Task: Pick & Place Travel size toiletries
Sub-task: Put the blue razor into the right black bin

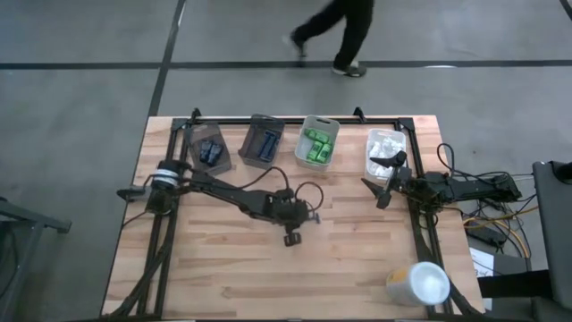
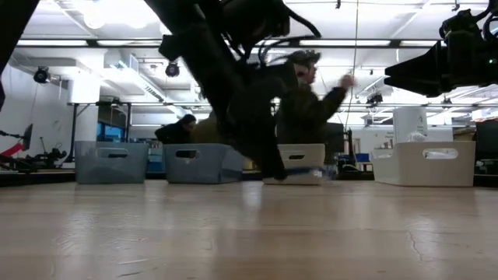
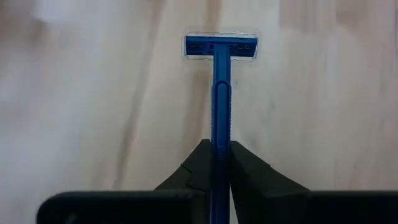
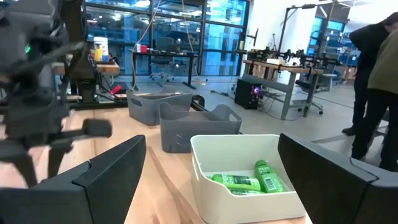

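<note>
High view: the left gripper (image 1: 292, 238) is positioned at mid-table (image 1: 232, 268).

Left wrist view: a blue razor (image 3: 220, 106) is pinched between the fingers (image 3: 255, 171), handle in line with them, head pointing away.

Right wrist view: the right gripper's (image 4: 208, 171) fingers are spread, empty.

Between the right tool's (image 4: 208, 186) wide-spread fingers (image 4: 106, 171), a white bin (image 4: 205, 180) holds green packs (image 4: 249, 179); two grey bins (image 4: 186, 121) stand beyond it.

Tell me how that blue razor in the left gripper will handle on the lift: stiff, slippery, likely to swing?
The blue razor looks like thin rigid plastic, so probably stiff and light. The left gripper is shut on its narrow smooth handle, far from the head, so it may pivot or slip. The clear-capped head seems wider, so rolling is unlikely.
</note>
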